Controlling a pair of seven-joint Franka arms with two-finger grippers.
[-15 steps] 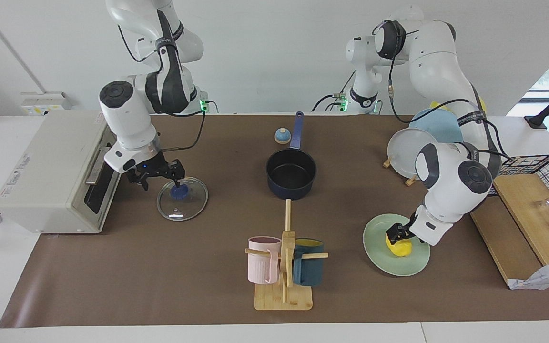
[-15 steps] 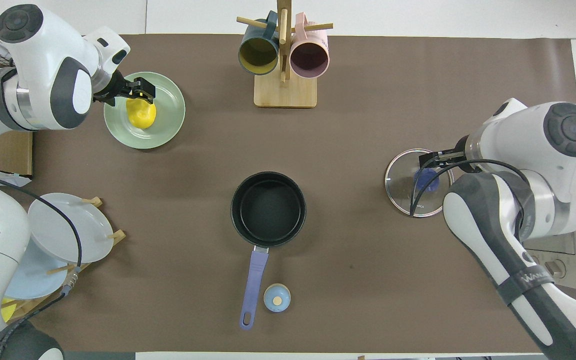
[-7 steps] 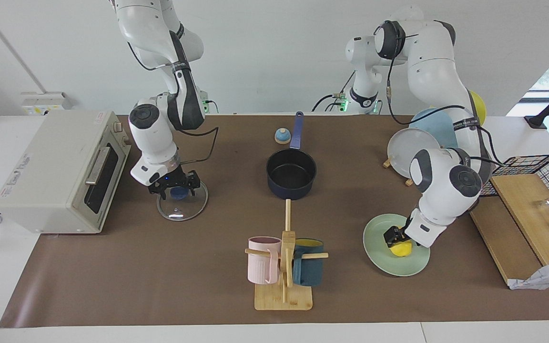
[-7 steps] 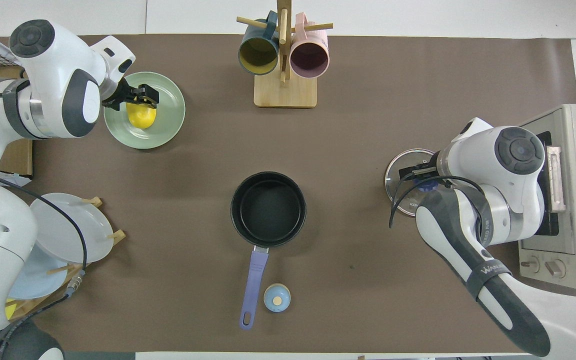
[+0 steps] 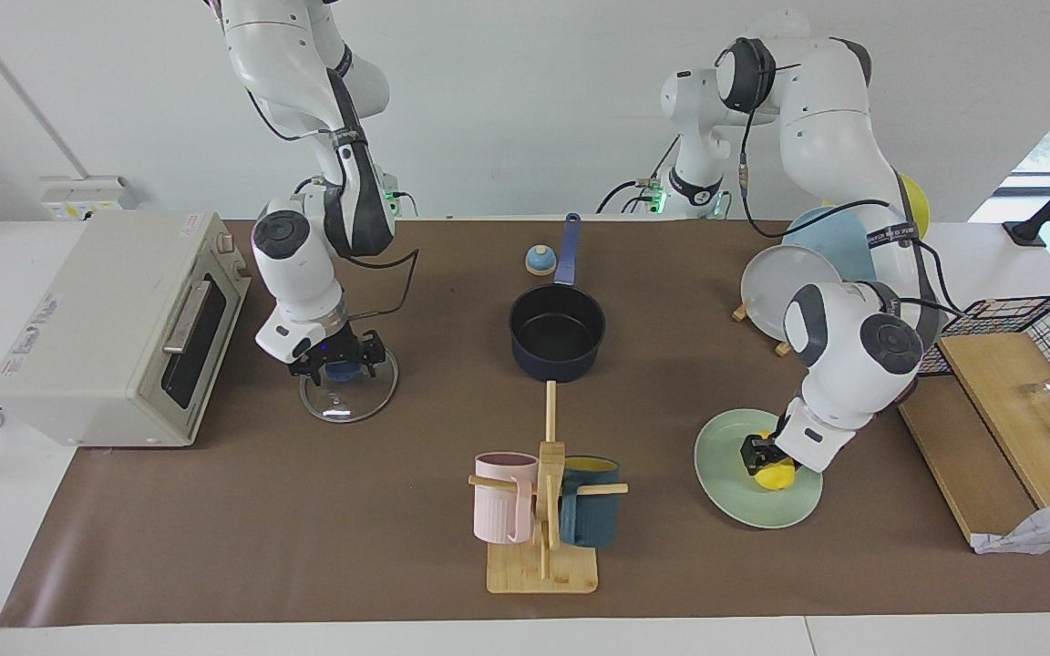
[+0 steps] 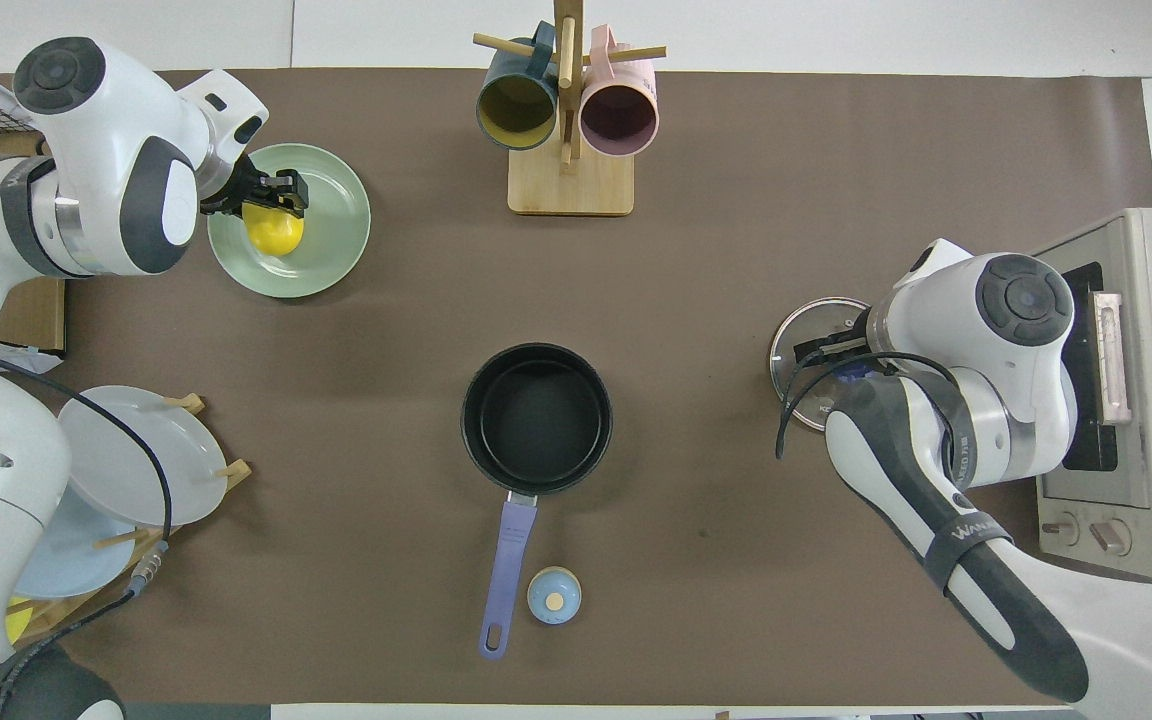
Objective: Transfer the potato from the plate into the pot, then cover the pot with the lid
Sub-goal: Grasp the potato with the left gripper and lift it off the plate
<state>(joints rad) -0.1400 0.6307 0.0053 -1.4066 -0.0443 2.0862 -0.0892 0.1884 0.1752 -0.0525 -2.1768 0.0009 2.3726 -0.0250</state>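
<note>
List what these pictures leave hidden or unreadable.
- Overhead view: right arm covers much of the round clear glass lid and its blue knob.
- Facing view: left gripper hides part of the glossy yellow potato.
- Both views: lettering on the cream toaster oven is too small.

The left gripper (image 6: 271, 195) is down at the potato (image 6: 273, 228), its fingers closed around it on the plate (image 6: 336, 255). The right gripper (image 6: 841, 352) is over the lid (image 6: 794, 345), largely hidden by its own arm. The pot (image 6: 536, 417) sits mid-table, handle toward the robots, beside a bell (image 6: 554, 595).
</note>
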